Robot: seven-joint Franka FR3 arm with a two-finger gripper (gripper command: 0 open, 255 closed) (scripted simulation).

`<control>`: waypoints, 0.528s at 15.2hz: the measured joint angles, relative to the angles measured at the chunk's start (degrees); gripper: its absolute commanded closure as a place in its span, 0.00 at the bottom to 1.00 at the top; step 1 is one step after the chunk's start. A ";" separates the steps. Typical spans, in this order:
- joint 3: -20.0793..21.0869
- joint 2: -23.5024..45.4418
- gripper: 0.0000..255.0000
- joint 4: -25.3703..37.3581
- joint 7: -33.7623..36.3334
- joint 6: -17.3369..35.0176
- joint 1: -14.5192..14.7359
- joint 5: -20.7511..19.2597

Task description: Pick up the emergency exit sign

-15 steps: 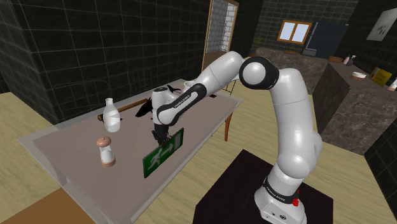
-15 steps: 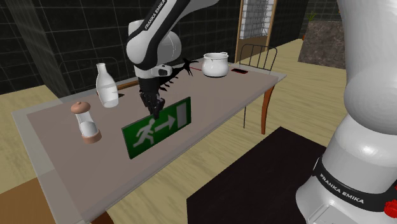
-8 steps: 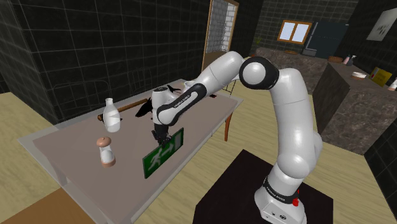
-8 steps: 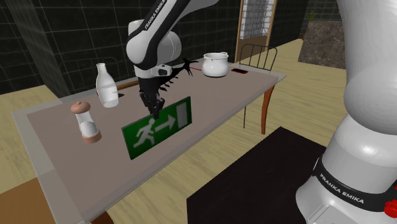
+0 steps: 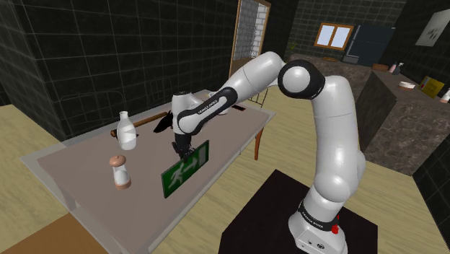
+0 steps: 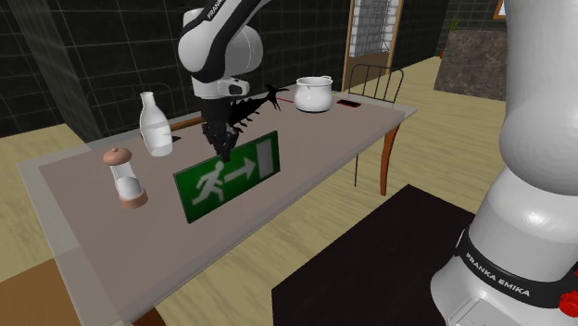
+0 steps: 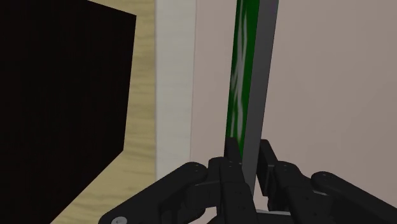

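One green exit sign (image 6: 227, 176) hangs upright on its long edge over one grey table (image 6: 315, 139), near the side facing the stand. The one black gripper (image 6: 223, 148) is clenched on the sign's top rim. I cannot tell whether the bottom edge touches the tabletop. Beyond the sign stand one white bottle (image 6: 156, 125) and one small shaker (image 6: 125, 178), both apart from it. One spiky black object (image 6: 257, 102) lies behind the arm, one white pot (image 6: 314, 94) sits farther along, and one chair (image 6: 370, 79) stands at the far end.
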 measured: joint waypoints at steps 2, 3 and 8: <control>0.28 -0.92 1.00 0.23 -0.20 -1.11 -0.16 0.42; 0.41 -1.42 1.00 0.31 -0.38 -1.65 -0.31 0.64; 1.00 -3.51 1.00 1.12 -0.89 -4.43 -0.68 1.62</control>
